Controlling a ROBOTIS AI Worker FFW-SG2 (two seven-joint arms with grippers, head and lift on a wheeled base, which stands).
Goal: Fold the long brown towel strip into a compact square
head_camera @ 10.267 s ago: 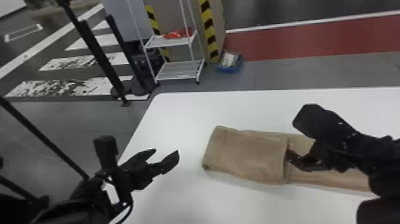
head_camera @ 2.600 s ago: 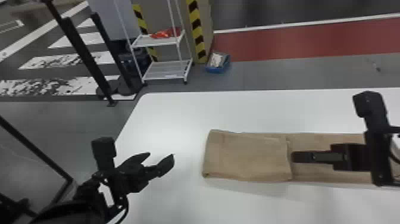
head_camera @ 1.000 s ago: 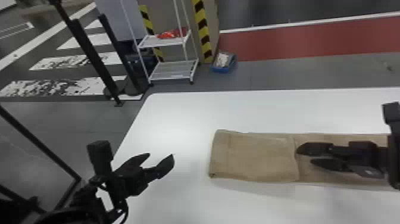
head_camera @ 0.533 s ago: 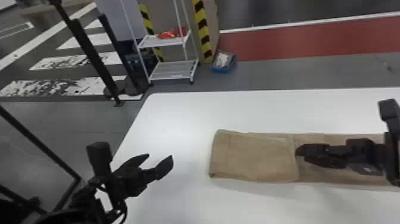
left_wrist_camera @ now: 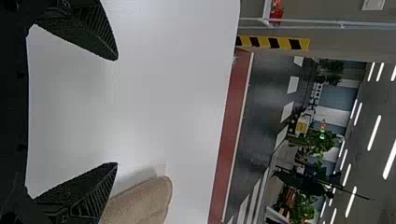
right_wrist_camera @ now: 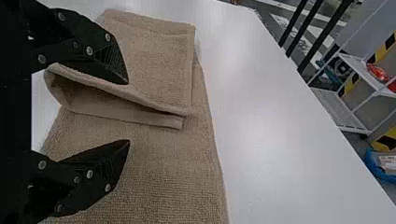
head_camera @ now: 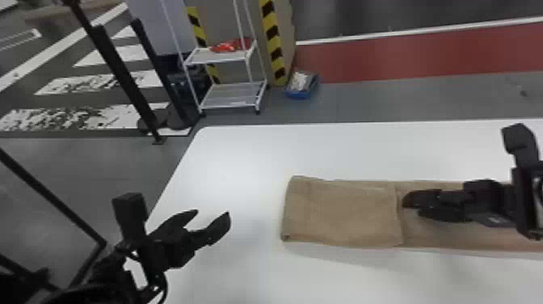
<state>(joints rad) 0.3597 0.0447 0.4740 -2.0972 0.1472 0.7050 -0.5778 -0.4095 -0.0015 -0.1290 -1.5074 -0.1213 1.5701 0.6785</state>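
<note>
Lining up with the towel's folded end seems to be the step in hand, for the strip (head_camera: 422, 234) runs sideways across the worktop (head_camera: 250, 153) and the flap (head_camera: 343, 214) makes up its left portion. The right end effector (head_camera: 411, 207) is the nearer one, just right of the flap, above the single layer, its fingers pointing left along the strip's long axis. In the right wrist view its fingers stand wide apart with nothing clamped: one is over the flap, the other over the layer beyond, so the loose edge (right_wrist_camera: 154, 105) passes between them. That edge crosses the strip and gapes a little on one side. The left end effector (head_camera: 213, 212) waits idle to the left of the flap, nearer the robot, its fingers also spread and empty.

The relation that counts is edge between fingers: closing there should take the flap's layers, perhaps to straighten or turn them. Too shallow a bite may catch only the top layer; too deep a one may pinch the strip beneath and bunch it. The fold is likely still far from compact.
</note>
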